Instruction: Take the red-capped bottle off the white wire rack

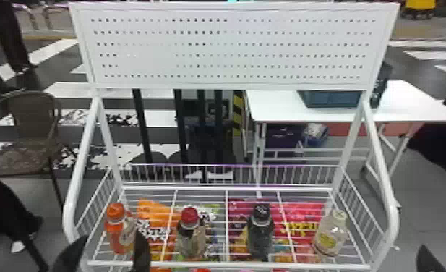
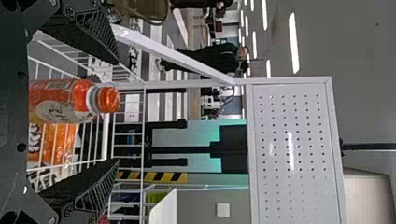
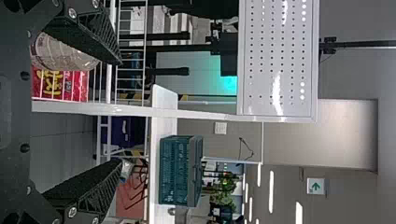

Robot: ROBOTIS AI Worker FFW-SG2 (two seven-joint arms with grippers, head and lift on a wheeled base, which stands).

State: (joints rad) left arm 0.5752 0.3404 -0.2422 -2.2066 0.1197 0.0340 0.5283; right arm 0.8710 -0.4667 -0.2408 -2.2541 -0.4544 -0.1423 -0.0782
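At the front left corner of the white wire rack (image 1: 229, 265), the left gripper (image 1: 111, 235) stands wide-fingered near the orange-capped bottle (image 1: 120, 231). Rightward, near the front edge, the red-capped bottle (image 1: 192, 235) stands ungripped: approach stage, I judge; the left gripper should shift right, straddle it, then close. Beyond the front right corner, the right gripper (image 3: 121, 112) is spread wide.

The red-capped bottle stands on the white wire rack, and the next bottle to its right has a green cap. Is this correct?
Not fully: the cap colour is wrong. In the head view, the red-capped bottle stands on the white wire rack, and the next to its right is a black-capped bottle.
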